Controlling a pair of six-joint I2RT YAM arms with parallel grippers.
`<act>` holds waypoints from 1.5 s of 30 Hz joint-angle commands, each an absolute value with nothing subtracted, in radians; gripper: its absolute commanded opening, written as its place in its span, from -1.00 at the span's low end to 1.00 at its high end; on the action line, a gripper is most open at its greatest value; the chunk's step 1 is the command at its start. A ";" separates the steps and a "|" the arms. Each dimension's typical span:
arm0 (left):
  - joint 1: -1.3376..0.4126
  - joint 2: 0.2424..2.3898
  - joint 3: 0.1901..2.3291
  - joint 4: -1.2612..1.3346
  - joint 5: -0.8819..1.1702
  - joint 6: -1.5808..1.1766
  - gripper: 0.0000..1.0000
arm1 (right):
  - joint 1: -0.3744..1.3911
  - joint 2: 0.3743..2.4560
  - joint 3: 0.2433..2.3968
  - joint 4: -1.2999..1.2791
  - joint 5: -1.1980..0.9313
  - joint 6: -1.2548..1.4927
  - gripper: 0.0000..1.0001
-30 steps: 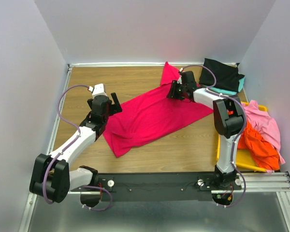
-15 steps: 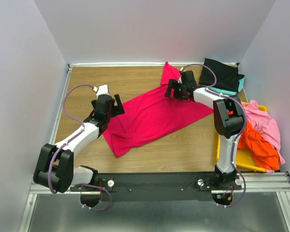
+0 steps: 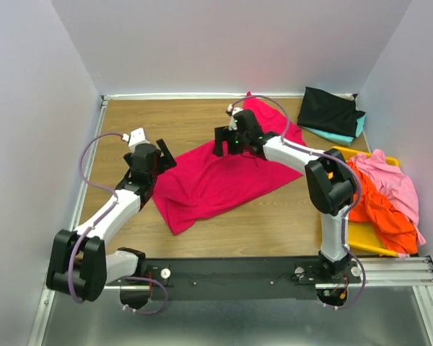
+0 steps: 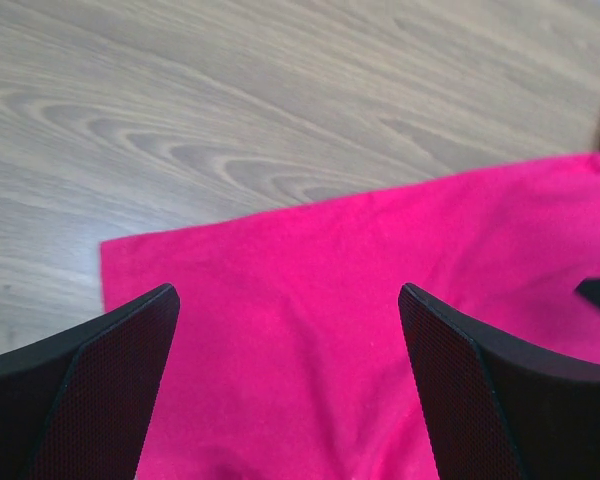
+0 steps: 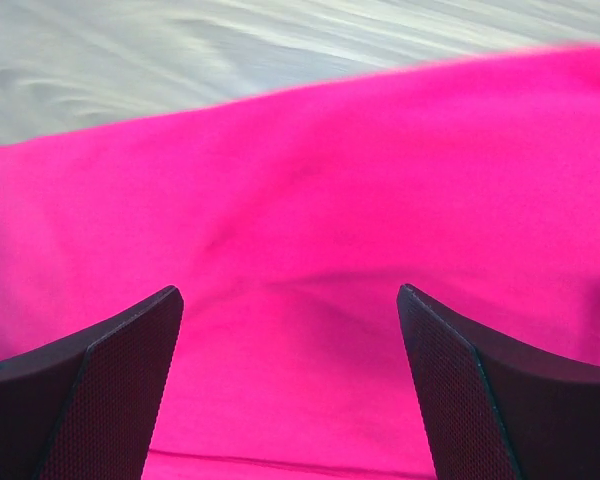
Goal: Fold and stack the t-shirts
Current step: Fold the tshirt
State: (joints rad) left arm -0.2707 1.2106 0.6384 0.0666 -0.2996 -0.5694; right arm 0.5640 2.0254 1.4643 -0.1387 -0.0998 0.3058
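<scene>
Crimson tee [image 3: 224,176] is what everything sits around: spread slantwise on the wood counter [image 3: 123,115], not folded yet. At its left edge the L hand [image 3: 163,154] hovers w/ fingers as wide as they go and nothing in them. Its wrist view shows the tee's corner and hem right below. It's barely shifted in the last sec.

Over the tee's far edge, approx midway along, the R hand [image 3: 224,143] is wide too, and empty. That's the change: a sec ago it was narrower, down on the cloth at the tee's far right corner, then it let go and swung left. The cloth it left now lies broader and flatter there. So flattening looks about done and both hands prob. line up for the first fold, but that's my guess.

Right of the crimson tee and close beside it, a black tee [image 3: 332,109] sits folded on a teal one [image 3: 330,135]. Nearer and right again, a pink tee [image 3: 393,176] and an orange tee [image 3: 379,213] heap in the yellow bin [image 3: 350,241], waiting.
</scene>
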 commanded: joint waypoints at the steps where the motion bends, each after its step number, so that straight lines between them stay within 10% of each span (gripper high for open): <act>1: -0.247 1.120 0.612 0.084 -0.340 -0.598 0.97 | 0.621 2.085 1.534 -0.152 -0.159 0.265 0.89; 45: -0.221 0.925 0.508 0.077 -0.368 -0.624 0.97 | 0.716 2.761 2.453 -0.577 0.049 0.334 1.00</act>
